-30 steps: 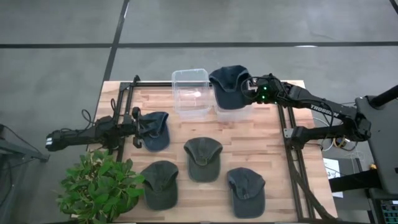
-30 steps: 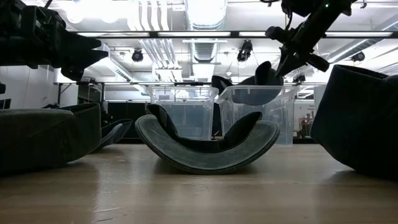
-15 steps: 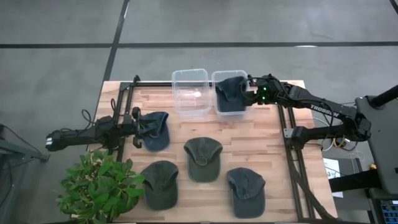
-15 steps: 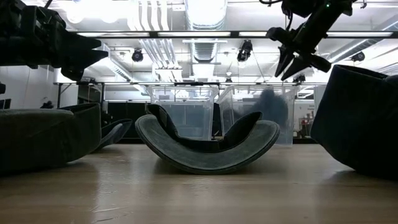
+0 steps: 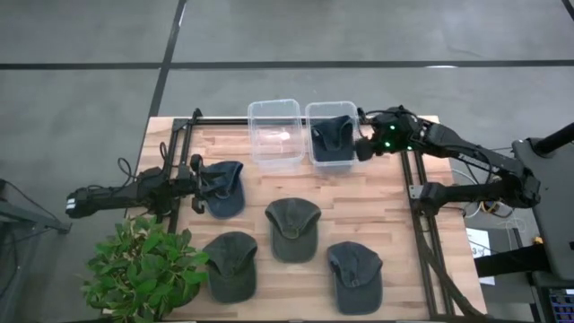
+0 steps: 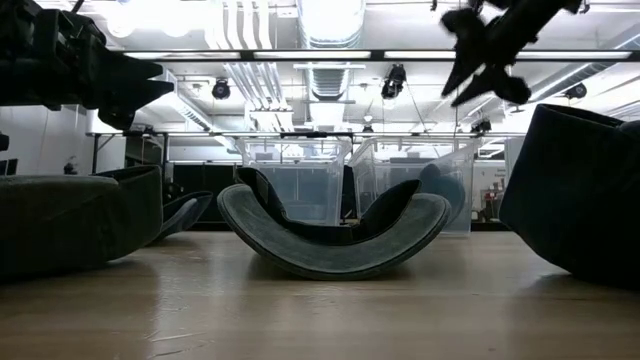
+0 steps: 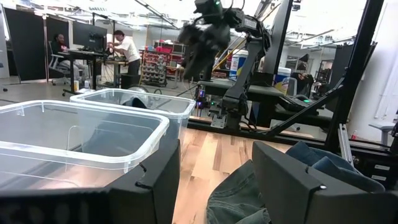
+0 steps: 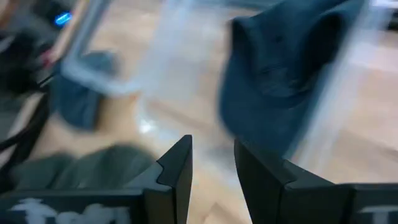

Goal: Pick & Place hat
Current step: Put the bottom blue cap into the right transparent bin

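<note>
Now the blue hat [image 5: 331, 140] is lying crumpled inside the right-hand clear bin [image 5: 333, 109], long axis running front to back, brim direction unclear. My right gripper [image 5: 369, 148] is hovering just beside that bin's right wall, fingers parted, holding nothing. My left gripper [image 5: 203, 186] is held still above another blue cap [image 5: 224, 188]; its grip I cannot tell.

Hat [image 5: 333, 139] in right bin [image 5: 317, 111]; left bin [image 5: 274, 134] beside.
</note>
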Robot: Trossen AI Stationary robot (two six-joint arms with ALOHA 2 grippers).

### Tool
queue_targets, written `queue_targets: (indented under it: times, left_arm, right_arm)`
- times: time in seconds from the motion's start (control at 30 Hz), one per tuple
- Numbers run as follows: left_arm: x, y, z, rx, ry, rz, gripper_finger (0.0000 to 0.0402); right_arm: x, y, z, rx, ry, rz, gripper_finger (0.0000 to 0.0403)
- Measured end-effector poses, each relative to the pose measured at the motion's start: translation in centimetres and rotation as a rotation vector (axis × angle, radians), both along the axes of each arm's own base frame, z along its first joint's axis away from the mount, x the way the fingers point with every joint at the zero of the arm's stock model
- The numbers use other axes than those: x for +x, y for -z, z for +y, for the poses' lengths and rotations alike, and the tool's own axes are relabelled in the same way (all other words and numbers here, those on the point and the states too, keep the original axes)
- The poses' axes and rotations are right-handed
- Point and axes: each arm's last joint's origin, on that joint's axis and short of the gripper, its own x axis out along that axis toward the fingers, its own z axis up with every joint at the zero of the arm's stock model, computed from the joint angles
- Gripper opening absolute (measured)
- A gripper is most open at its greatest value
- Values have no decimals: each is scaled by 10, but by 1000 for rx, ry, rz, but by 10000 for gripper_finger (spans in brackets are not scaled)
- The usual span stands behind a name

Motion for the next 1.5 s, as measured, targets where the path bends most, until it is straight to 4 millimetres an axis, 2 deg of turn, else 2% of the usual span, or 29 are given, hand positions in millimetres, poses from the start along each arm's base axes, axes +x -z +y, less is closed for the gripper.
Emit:
queue_targets:
  times: [0.23,0.5,0.8,1.07,1.27,1.5]
  left_arm:
    - [0,0,0,0,0,0,193]
    - [0,0,0,5,-1,1,193]
    - [0,0,0,4,0,1,193]
    - [0,0,0,4,0,1,193]
    - [0,0,0,4,-1,1,193]
    - [0,0,0,4,0,1,193]
  right_arm:
    - [-18,-26,44,84,-238,-158,94]
    - [-28,-30,100,242,-430,-198,75]
    - [-16,-13,160,361,-553,-29,70]
    - [-11,16,211,538,-501,204,72]
    - [-13,31,235,632,-393,326,96]
    - [-11,46,250,659,-315,417,146]
